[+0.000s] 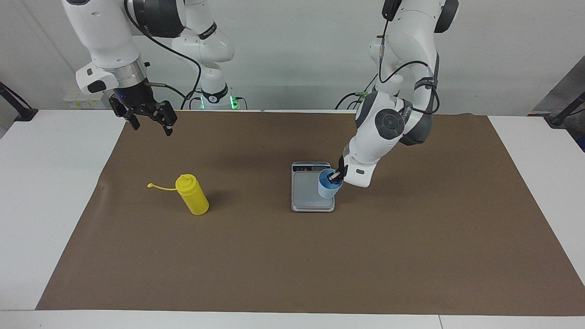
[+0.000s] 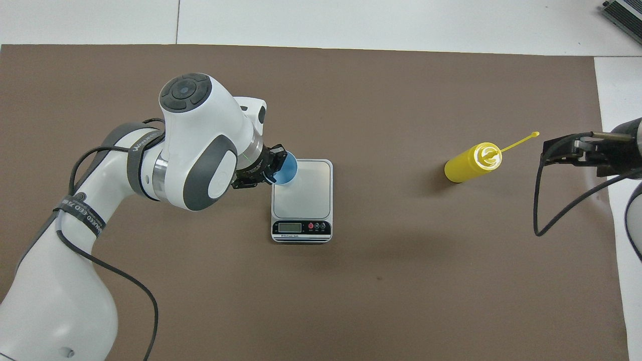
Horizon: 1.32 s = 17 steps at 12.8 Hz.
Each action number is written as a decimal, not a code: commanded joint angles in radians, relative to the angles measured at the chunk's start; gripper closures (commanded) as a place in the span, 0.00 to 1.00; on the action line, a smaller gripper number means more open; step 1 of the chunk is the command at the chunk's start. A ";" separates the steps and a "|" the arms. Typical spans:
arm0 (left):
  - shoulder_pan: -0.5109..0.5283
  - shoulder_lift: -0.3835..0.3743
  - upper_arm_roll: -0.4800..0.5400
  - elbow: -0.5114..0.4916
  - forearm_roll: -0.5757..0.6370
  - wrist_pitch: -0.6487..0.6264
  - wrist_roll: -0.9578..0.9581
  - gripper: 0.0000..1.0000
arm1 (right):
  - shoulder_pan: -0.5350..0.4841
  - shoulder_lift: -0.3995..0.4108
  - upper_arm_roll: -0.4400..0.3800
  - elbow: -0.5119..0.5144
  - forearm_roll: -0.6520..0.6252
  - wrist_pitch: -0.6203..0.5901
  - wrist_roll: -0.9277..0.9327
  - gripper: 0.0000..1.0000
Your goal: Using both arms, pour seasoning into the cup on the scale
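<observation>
The small light blue cup (image 1: 325, 189) (image 2: 288, 171) is held upright by its rim in my left gripper (image 1: 336, 176) (image 2: 273, 168), which is shut on it. The cup is at the edge of the silver-grey scale (image 1: 308, 192) (image 2: 306, 193) toward the left arm's end; I cannot tell whether it rests on the platform. The yellow seasoning bottle (image 1: 194, 196) (image 2: 469, 164) stands on the brown mat toward the right arm's end, its tip strap sticking out sideways. My right gripper (image 1: 152, 129) (image 2: 549, 152) hangs open and empty, high above the mat's edge near the bottle.
A brown mat (image 1: 411, 256) covers most of the white table (image 1: 45, 183). The scale's display strip (image 2: 301, 228) faces the robots. A black cable (image 2: 536, 200) loops down from the right wrist.
</observation>
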 commanded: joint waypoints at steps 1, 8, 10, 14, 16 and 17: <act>-0.019 0.023 0.014 0.020 -0.017 0.033 -0.031 1.00 | -0.022 -0.022 0.005 -0.024 -0.004 0.006 0.005 0.00; -0.073 0.025 0.017 -0.037 -0.003 0.113 -0.068 1.00 | -0.025 -0.020 0.005 -0.024 -0.004 0.006 0.005 0.00; -0.074 0.023 0.017 -0.045 0.013 0.107 -0.068 1.00 | -0.025 -0.022 0.005 -0.024 -0.004 0.004 0.004 0.00; -0.078 0.020 0.017 -0.065 0.021 0.107 -0.067 1.00 | -0.022 -0.022 0.005 -0.024 -0.004 0.004 0.004 0.00; -0.078 0.020 0.017 -0.066 0.023 0.114 -0.065 1.00 | -0.023 -0.020 0.005 -0.022 -0.004 0.007 0.002 0.00; -0.078 0.020 0.017 -0.069 0.023 0.116 -0.064 1.00 | -0.023 -0.020 0.006 -0.021 -0.004 0.010 0.002 0.00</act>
